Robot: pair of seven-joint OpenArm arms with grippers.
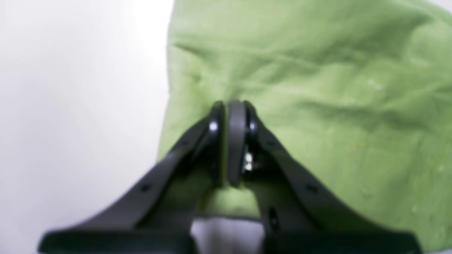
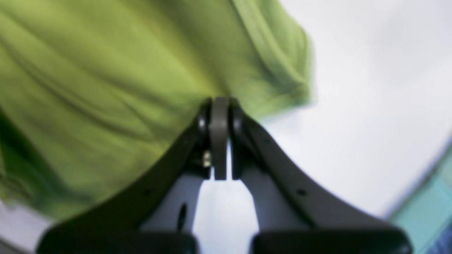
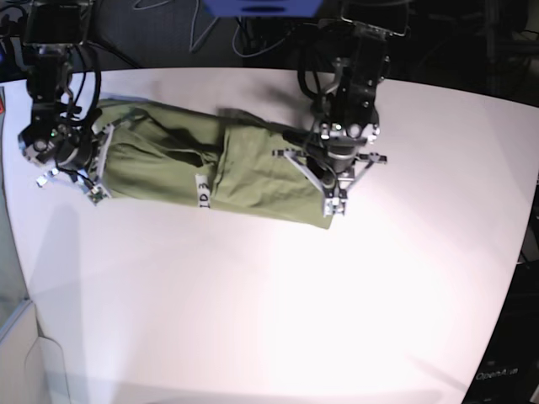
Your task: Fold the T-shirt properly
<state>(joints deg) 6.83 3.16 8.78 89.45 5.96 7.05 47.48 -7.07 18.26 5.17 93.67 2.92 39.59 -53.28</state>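
Robot lab: white table (image 3: 278, 295), dangling cables (image 3: 202, 25), dark equipment behind.

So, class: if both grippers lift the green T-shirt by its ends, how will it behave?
The T-shirt is probably floppy: it lies creased and bunched. Its middle would likely sag between the left gripper and right gripper. It looks thin, so probably light.

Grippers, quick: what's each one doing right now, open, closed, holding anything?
Left gripper: closed, pinching the T-shirt near its edge.
Right gripper: closed, empty, above the T-shirt's other end.
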